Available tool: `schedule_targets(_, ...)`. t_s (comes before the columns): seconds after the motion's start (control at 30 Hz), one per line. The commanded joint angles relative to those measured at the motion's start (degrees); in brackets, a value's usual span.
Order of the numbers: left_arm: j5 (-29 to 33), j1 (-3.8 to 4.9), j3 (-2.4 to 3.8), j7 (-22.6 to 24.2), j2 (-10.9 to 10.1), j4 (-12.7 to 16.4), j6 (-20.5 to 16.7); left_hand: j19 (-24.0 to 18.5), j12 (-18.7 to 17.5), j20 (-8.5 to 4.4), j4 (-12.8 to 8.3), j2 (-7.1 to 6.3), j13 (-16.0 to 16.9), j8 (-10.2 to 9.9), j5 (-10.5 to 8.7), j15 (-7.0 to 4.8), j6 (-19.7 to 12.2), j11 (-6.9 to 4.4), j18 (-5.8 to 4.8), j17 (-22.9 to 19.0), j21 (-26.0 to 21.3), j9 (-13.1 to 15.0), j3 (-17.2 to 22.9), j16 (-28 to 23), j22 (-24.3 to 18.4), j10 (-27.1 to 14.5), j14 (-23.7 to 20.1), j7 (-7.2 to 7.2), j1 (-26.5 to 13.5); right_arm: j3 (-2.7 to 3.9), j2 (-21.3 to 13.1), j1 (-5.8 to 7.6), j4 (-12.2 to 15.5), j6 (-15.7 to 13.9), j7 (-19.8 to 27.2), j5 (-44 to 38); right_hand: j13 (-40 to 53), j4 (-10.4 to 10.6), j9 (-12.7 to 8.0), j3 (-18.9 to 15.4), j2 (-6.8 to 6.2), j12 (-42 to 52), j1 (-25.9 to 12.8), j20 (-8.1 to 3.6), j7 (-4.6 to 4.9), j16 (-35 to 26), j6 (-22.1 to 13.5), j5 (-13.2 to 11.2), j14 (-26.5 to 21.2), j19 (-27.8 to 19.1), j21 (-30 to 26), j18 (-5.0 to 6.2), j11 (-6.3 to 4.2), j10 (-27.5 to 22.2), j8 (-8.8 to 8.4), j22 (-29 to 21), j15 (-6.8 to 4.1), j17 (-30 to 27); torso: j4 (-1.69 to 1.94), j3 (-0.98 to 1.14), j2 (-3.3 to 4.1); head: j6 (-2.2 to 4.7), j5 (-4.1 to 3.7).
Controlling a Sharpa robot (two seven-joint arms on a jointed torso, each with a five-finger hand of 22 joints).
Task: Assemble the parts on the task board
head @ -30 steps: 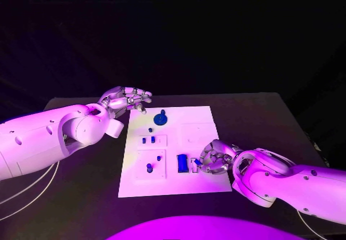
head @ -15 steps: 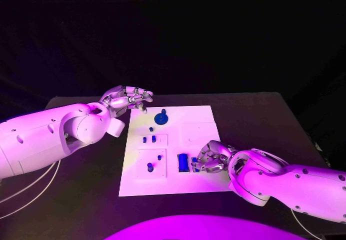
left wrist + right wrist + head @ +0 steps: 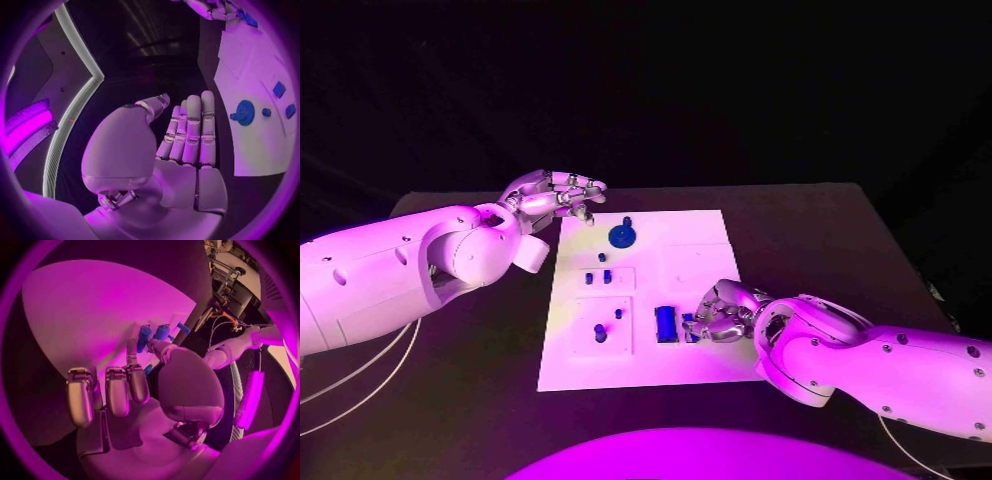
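- While the flat white rectangular task board [image 3: 646, 300] lay at the centre of the head view on the black table [image 3: 805, 230], the right hand [image 3: 721, 316] hovered at the board's lower right edge, probably so as to work on the pieces there.
- Its fingers [image 3: 128, 382] were curled toward the board beside a small upright blue block [image 3: 666, 325]; whether they pinched a second small blue piece [image 3: 689, 329] I could not tell, since the hand covered the contact.
- The left hand [image 3: 553, 195] hovered off the board's upper left corner, holding nothing, likely kept clear and waiting.
- In the left wrist view its fingers [image 3: 194, 130] stood straight and pressed together side by side.
- A round blue toothed gear [image 3: 623, 238] sat near the board's top, with small blue pegs [image 3: 597, 279] below it at centre left.
- Judged from this, most of the assembly was not yet done.
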Motion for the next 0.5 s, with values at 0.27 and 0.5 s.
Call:
schedule_targets(0.27,0.01,0.05,0.04,0.11,0.13,0.11,1.05,0.32,0.41,-0.05,0.22,0.07,-0.1,0.32,0.12,-0.16,-0.29,0.04,0.84,-0.06,-0.38,-0.09,0.11,-0.37,-0.07,-0.48,-0.32,0.06,0.26,-0.06,0.34,-0.18,-0.2,1.18,0.12,-1.44,9.58,1.16,0.15,-1.5,-1.27,0.08,-1.36,-0.17,0.25,0.15,-0.16,-2.48,5.02,5.45,-0.53,-0.38,-0.12,1.72,0.1,14.48,-0.05,10.25,0.01,-0.01,0.02,0.04,-0.02)
schedule_targets(0.5,0.01,0.05,0.04,0.08,0.08,0.06,1.02,0.34,0.42,-0.05,0.26,0.09,-0.1,0.33,0.12,-0.15,-0.3,0.05,0.84,-0.07,-0.4,-0.09,0.1,-0.38,-0.09,-0.49,-0.32,0.07,0.22,-0.06,0.21,-0.19,0.01,1.15,0.71,-1.51,9.62,3.53,0.1,-5.74,-1.35,0.06,-2.33,-0.11,0.19,0.15,0.02,-6.75,5.03,5.45,-0.52,-0.38,-0.14,1.72,-0.03,14.48,-0.04,10.27,0.0,-0.01,0.0,0.05,0.02)
